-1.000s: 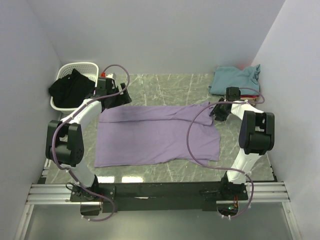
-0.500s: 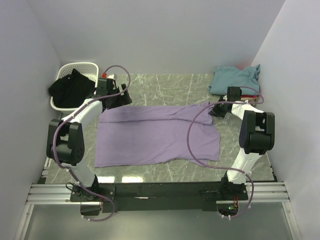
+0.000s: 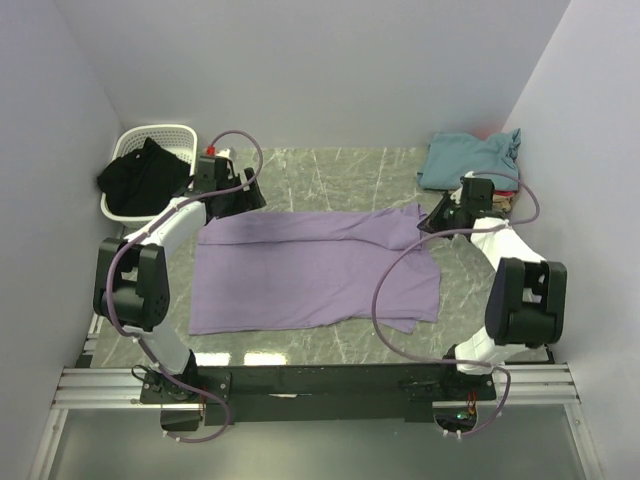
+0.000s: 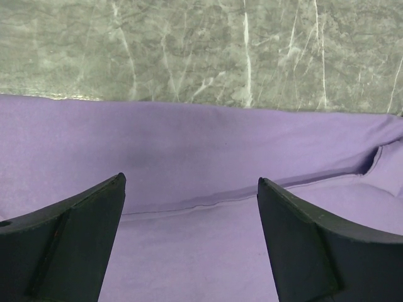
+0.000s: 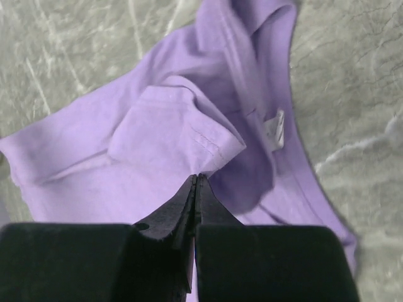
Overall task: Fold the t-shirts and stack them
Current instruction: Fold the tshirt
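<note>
The lavender t-shirt [image 3: 315,268] lies spread on the marble table, its far edge folded over towards me. My left gripper [image 3: 243,197] is open and empty, hovering just over the shirt's far left edge; in the left wrist view [image 4: 191,179] the fold's hem runs between its fingers [image 4: 69,239]. My right gripper [image 3: 436,220] is at the shirt's far right corner. In the right wrist view [image 5: 196,177] its jaws are shut on a sleeve hem of the lavender t-shirt [image 5: 189,135], which bunches up at the tips. A folded teal t-shirt [image 3: 470,158] tops a stack at the back right.
A white laundry basket [image 3: 172,134] holding a black garment [image 3: 145,170] stands at the back left. A sliver of red [image 3: 487,132] and a tan edge [image 3: 503,196] show under the teal shirt. White walls close in on three sides.
My right arm has swung its elbow out to the right and the gripper has shifted slightly back and left at the shirt's corner. The left gripper has barely moved.
</note>
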`<state>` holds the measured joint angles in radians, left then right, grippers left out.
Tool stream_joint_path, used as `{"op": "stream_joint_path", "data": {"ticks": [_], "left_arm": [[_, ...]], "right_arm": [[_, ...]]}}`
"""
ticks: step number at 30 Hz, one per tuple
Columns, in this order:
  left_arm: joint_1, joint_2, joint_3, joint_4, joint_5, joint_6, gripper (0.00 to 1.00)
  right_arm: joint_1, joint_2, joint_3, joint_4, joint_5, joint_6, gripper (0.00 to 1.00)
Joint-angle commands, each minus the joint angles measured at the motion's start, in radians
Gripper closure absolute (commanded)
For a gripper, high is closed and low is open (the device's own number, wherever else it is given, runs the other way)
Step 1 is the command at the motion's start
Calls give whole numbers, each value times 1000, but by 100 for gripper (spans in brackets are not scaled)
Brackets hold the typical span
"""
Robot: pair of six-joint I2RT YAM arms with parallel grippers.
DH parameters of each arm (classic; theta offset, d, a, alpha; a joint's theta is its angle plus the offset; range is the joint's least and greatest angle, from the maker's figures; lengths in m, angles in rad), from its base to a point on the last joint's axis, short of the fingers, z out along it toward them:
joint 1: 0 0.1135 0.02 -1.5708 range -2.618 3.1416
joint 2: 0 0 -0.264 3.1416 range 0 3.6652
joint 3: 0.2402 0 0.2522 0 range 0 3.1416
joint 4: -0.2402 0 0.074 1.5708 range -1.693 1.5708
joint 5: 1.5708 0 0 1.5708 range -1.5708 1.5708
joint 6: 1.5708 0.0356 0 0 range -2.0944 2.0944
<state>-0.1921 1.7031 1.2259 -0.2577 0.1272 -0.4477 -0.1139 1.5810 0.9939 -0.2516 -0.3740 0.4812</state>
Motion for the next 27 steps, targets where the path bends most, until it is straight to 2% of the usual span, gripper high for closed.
{"op": "stream_joint_path", "data": {"ticks": [1,6,11,16,21,23,24,25,27], "left_arm": [[-18,6,29,29,32,1,10],[-27,3,17,35,34,-2,10],[-30,6,12,37,43,1,11],[-32,18,15,41,46,1,11],[-40,32,17,43,63,3,13],[-41,33,14,43,66,3,12],[-41,35,14,43,65,4,12],[-43,35,14,43,66,6,12],[-43,36,15,48,74,3,12]], "right_arm": [[20,-79,-32,-101,41,-49,98],[42,-117,-104,-147,17,-66,100],[63,-223,-208,-135,3,-56,100],[149,-309,-251,-213,29,-52,100],[221,-325,-328,-232,17,-20,99],[250,-372,-354,-238,78,26,100],[252,-403,-369,-207,114,40,74],[252,-455,-371,-187,189,75,63],[243,-457,-330,-118,231,62,65]]}}
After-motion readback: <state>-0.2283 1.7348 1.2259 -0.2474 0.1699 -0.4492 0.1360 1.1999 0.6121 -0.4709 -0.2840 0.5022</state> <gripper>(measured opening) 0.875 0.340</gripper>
